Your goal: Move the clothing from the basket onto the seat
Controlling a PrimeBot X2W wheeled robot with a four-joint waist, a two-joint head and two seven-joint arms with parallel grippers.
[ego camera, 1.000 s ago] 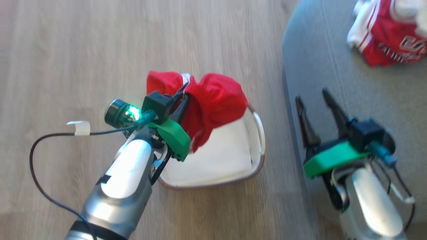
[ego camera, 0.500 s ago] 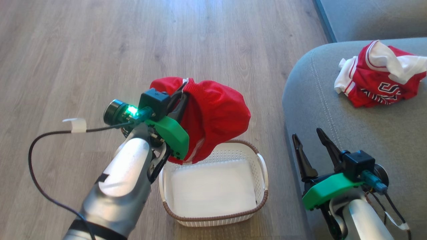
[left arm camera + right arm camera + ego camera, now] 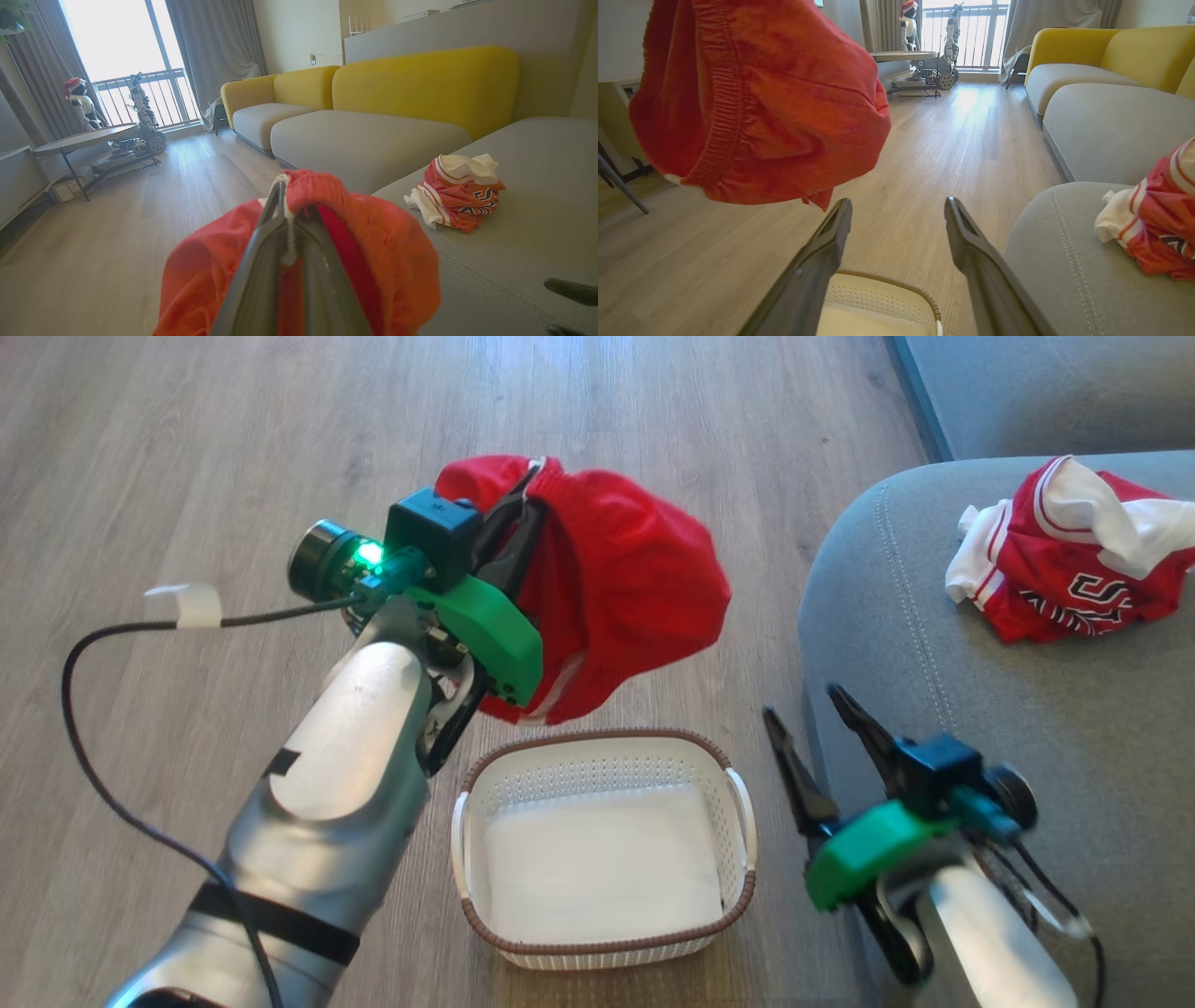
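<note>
On my left gripper, the fingers clamp a bunched red garment, lifted clear above the wooden floor just beyond the white basket. My right gripper moves left toward the held garment with its fingers apart at the edge of the grey seat, where a red-and-white jersey lies.

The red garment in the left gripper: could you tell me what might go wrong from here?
1. The left gripper pinches the garment only at its elastic edge; the rest hangs loose over the floor, so it may slip before reaching the seat.
2. The open right gripper is moving left by the seat's edge, where hanging cloth could snag.
</note>
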